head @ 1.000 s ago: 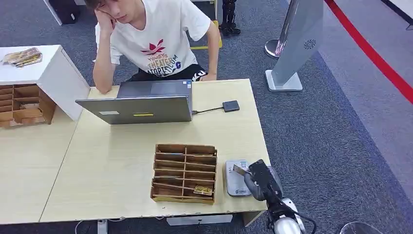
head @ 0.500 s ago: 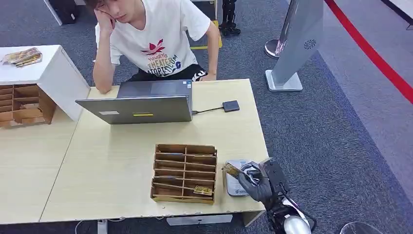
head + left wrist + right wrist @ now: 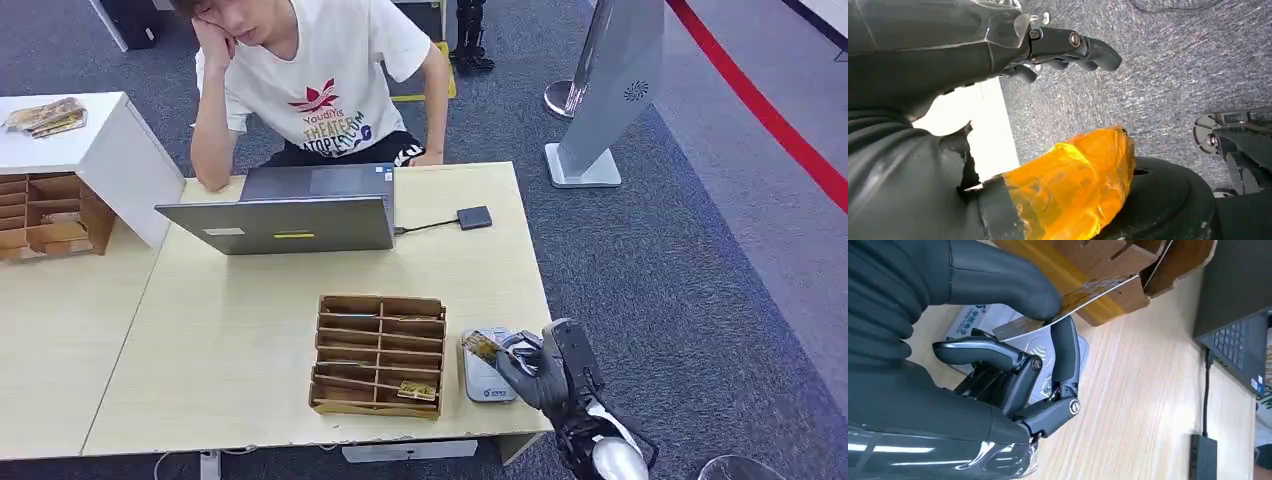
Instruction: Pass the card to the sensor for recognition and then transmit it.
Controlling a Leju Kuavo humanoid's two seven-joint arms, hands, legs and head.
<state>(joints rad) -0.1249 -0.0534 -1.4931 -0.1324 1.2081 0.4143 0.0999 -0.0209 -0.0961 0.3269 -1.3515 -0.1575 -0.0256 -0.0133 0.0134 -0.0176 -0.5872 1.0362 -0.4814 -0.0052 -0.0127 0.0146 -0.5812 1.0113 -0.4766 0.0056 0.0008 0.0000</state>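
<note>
My right hand point(image 3: 548, 368) hovers at the table's near right corner and pinches a thin yellowish card point(image 3: 480, 346) between thumb and a finger. The card is held tilted above the grey-white sensor point(image 3: 487, 380), near the sensor's left part. In the right wrist view the card point(image 3: 1083, 296) juts out from under the thumb, over the sensor point(image 3: 1040, 347) with its wave symbol, and its far end reaches the wooden card box point(image 3: 1108, 262). My left hand point(image 3: 998, 45) hangs over grey carpet, its fingers point(image 3: 1073, 42) loosely apart and holding nothing.
The wooden card box point(image 3: 378, 352) stands left of the sensor with another card point(image 3: 417, 390) in a front slot. A person sits behind an open laptop point(image 3: 290, 212); a dark adapter point(image 3: 474, 217) lies on its cable. A white cabinet point(image 3: 110, 150) stands far left.
My right hand has turned and drawn slightly to the right and nearer. The card has swung leftward and now points toward the wooden box above the sensor.
</note>
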